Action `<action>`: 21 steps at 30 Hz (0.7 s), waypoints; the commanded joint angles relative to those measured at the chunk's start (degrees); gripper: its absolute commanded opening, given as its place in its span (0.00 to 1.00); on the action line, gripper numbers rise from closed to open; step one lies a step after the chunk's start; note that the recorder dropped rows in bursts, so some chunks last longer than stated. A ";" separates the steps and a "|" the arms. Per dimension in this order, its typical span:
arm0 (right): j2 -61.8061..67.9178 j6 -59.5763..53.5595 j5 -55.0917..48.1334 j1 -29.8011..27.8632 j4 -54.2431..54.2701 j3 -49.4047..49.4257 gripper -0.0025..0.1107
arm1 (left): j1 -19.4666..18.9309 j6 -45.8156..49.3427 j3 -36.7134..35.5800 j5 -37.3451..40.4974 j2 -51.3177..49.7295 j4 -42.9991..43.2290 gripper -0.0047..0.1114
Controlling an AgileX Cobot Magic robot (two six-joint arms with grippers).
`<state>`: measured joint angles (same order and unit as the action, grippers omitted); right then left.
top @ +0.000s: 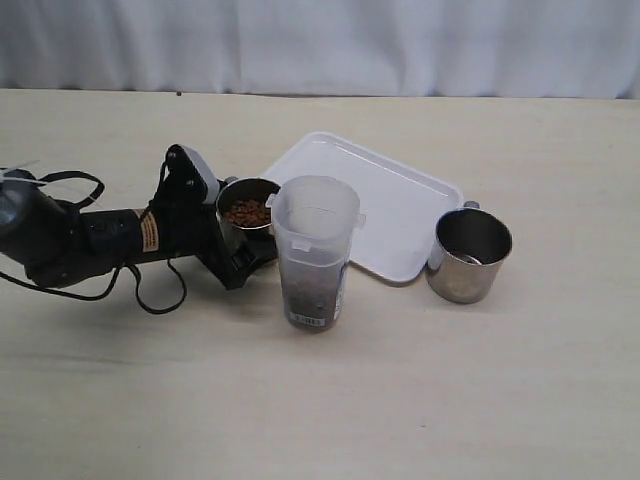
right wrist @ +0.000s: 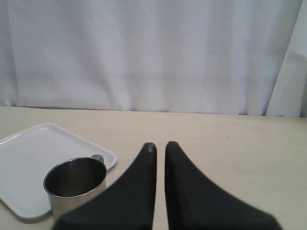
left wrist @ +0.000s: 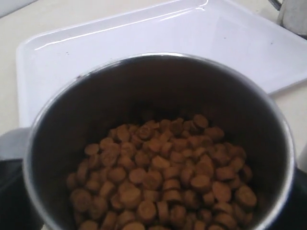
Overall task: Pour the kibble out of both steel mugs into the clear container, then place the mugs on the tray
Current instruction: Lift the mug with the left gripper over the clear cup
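Observation:
One steel mug [top: 232,232] holding kibble [top: 246,212] stands left of the clear container [top: 315,215], by the near-left corner of the white tray [top: 400,200]. My left gripper [top: 238,222] lies low on the table, open, with one finger on each side of this mug. In the left wrist view the mug [left wrist: 158,91] fills the frame, its kibble [left wrist: 168,177] heaped inside. The clear container holds kibble [top: 310,290] in its lower part. The second steel mug [top: 469,255] stands empty to the right of the tray. My right gripper [right wrist: 159,146] is shut on nothing and does not show in the exterior view.
A white curtain [top: 320,40] runs along the table's far edge. Black cables [top: 150,295] loop on the table beside the left arm. In the right wrist view the empty mug [right wrist: 74,184] stands at a corner of the tray [right wrist: 29,163].

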<state>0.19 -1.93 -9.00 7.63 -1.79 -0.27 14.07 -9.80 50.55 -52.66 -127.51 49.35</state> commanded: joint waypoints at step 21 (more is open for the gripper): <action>-0.19 -0.16 -0.14 -0.18 0.06 0.27 0.06 | -8.42 -24.57 0.43 0.55 10.93 16.23 0.05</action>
<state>0.19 -1.93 -9.11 7.63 -1.79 -0.27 6.52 -26.11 50.55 -51.62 -120.51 60.98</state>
